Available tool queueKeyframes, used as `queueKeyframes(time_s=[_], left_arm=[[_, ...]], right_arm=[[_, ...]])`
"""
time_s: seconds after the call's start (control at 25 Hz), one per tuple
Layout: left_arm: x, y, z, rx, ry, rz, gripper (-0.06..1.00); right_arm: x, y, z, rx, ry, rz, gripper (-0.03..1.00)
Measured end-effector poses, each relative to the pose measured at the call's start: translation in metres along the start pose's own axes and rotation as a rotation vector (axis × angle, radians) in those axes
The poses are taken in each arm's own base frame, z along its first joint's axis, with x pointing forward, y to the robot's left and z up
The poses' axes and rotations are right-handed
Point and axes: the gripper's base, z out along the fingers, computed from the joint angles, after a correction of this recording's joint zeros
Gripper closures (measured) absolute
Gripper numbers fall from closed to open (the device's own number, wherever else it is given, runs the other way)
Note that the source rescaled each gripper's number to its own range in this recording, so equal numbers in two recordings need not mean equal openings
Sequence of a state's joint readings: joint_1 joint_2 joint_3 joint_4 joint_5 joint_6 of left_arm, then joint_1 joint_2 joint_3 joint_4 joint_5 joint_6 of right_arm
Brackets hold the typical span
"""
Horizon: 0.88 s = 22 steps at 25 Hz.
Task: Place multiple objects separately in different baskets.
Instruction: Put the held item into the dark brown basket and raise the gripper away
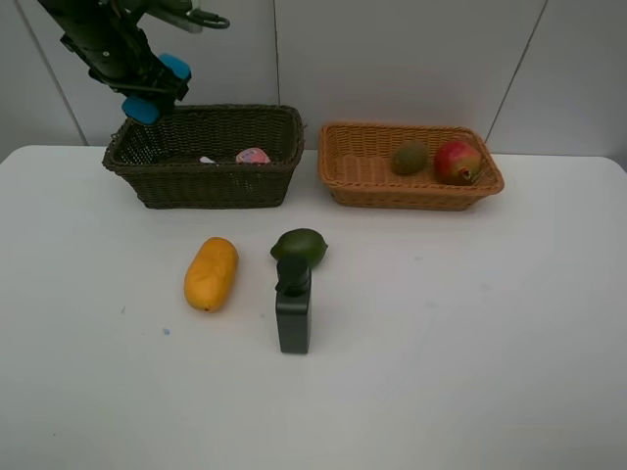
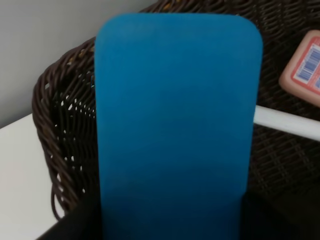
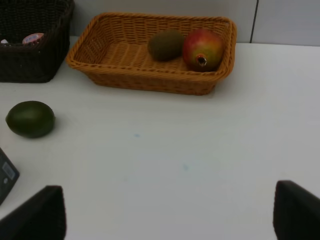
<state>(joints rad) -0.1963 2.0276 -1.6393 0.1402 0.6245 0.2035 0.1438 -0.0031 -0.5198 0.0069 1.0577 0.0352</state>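
My left gripper (image 1: 157,88) is shut on the blue eraser block (image 1: 142,108), which it holds above the back left corner of the dark basket (image 1: 216,188). The eraser block (image 2: 177,125) fills the left wrist view. Inside that basket lie the pink bottle (image 1: 253,156) and the white marker (image 1: 207,159). The kiwi (image 1: 409,157) and pomegranate (image 1: 458,162) rest in the orange-tan basket (image 1: 411,196). On the table lie the mango (image 1: 211,273), the avocado (image 1: 299,246) and the dark green bottle (image 1: 293,318). My right gripper (image 3: 167,215) hangs open over the table, with nothing between its fingers.
The two baskets stand side by side along the table's back edge, close to the wall. The right arm does not show in the exterior view. The avocado (image 3: 30,119) and a corner of the green bottle (image 3: 6,175) show in the right wrist view.
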Motion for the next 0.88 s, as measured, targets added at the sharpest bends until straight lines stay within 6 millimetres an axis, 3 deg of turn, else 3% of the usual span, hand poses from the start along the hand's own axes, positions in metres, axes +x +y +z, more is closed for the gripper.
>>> queueKeyframes(time_s=[0.32, 0.88], left_arm=[[0.004, -0.008, 0.043, 0.017, -0.021, -0.005, 0.63], [0.008, -0.01, 0.049, 0.036, 0.007, -0.02, 0.63]], right_arm=[[0.0, 0.0, 0.0, 0.0, 0.0, 0.0, -0.03], [0.0, 0.0, 0.0, 0.001, 0.0, -0.001, -0.03]])
